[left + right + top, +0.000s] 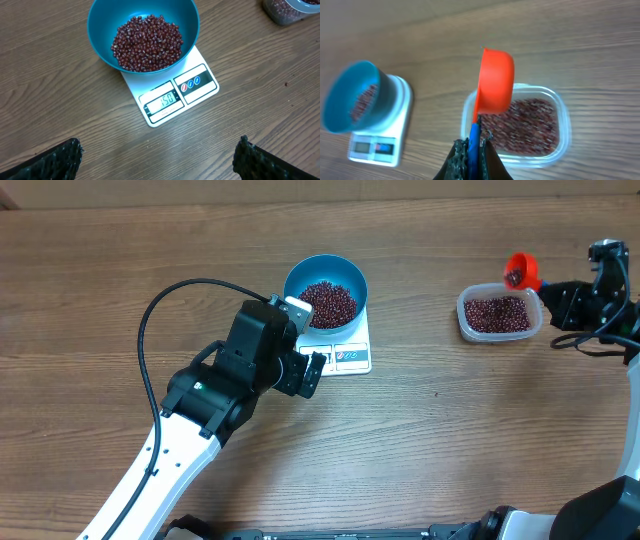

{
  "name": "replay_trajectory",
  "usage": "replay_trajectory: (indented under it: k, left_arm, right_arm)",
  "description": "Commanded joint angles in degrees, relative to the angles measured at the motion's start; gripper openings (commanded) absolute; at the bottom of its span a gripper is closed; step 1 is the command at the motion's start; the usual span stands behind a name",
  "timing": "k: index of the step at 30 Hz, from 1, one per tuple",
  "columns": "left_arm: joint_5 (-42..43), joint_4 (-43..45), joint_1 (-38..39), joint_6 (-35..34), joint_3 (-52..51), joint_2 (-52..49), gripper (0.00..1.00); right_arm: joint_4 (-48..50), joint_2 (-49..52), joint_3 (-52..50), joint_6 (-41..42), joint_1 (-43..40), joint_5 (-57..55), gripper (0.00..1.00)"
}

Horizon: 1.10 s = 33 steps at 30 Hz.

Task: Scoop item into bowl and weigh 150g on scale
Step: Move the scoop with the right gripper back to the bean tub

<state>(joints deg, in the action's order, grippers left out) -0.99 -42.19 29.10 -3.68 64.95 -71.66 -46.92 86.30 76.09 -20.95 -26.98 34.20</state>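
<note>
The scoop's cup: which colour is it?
The scoop is orange-red, clearest in the right wrist view.

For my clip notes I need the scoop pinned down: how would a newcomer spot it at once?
Look to the right side of the wooden table, where a clear rounded-rectangular plastic tub of red-brown beans sits. Over its far edge hangs a small orange-red plastic scoop, its blue handle pinched in the right claw. Nothing else in view is bright orange.
</note>
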Motion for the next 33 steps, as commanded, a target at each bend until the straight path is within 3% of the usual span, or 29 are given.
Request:
replay_trajectory:
  k: [1,16,21,26,33]
  left_arm:
    - [0.81,0.02,-0.22,0.26,-0.44,-0.24,1.0]
    - [0.81,0.02,-0.22,0.26,-0.44,-0.24,1.0]
    - [0.81,0.02,-0.22,0.26,-0.44,-0.24,1.0]
    - [0.81,0.02,-0.22,0.26,-0.44,-0.24,1.0]
    - [0.81,0.02,-0.22,0.26,-0.44,-0.24,1.0]
  right_arm:
    - [-0.81,-1.95,0.87,-8.17,0.74,-5.35,0.04]
    - [-3.06,-2.34,0.85,-12.13,16.37,-38.21,0.04]
    - [-2.45,-2.34,0.85,-11.52,18.73,-42.4,0.04]
    - [-1.2,-2.29,0.85,-0.9,18.21,-39.5,0.04]
    - [-2.82,-0.79,0.81,18.71,16.2,-23.89,0.04]
